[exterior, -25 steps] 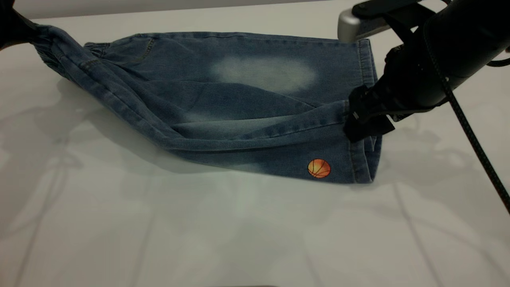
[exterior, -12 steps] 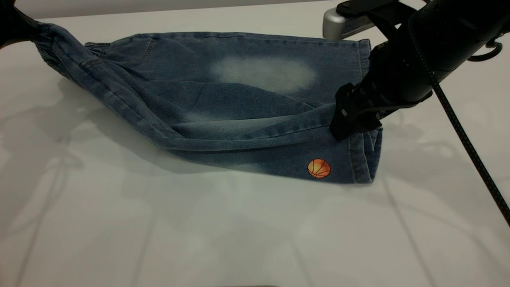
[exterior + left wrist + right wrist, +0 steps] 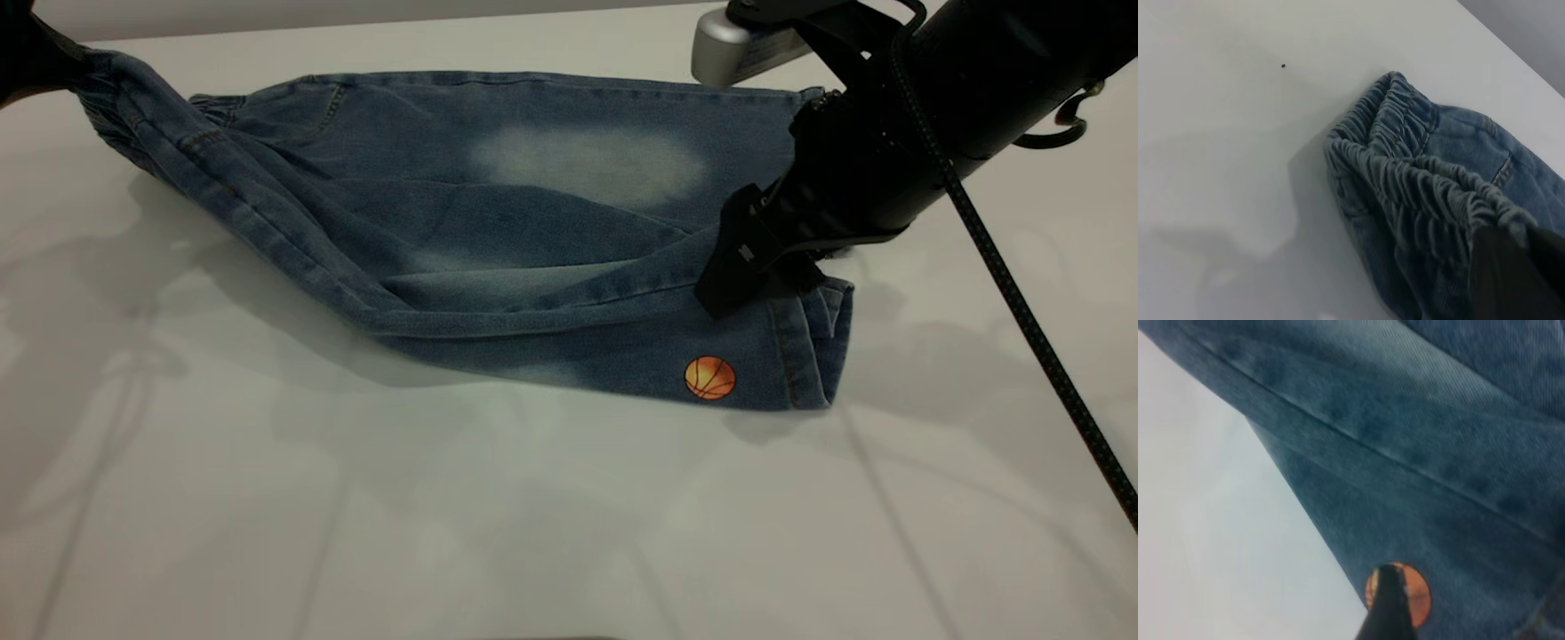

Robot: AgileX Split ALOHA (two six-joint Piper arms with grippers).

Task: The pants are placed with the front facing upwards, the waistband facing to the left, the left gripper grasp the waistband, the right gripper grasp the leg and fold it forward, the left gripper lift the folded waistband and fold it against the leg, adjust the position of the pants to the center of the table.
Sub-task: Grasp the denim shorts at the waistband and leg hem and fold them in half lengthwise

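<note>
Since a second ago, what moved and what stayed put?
The right hand slid along the leg's folded edge toward the waistband, away from the hem. The left hand holds the waistband raised as before, and the pants barely shifted on the table.

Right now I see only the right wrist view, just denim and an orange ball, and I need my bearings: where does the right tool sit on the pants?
Observer: The right tool is over the leg nearest the camera, close to its hem, at the right end of the pants.
Operator: And the other end?
Observer: At the far left, the left tool holds the waistband raised off the table.
Operator: Is the leg folded over?
Observer: Yes, along its own edge. It lies beside the other leg, whose pale patch faces up.
</note>
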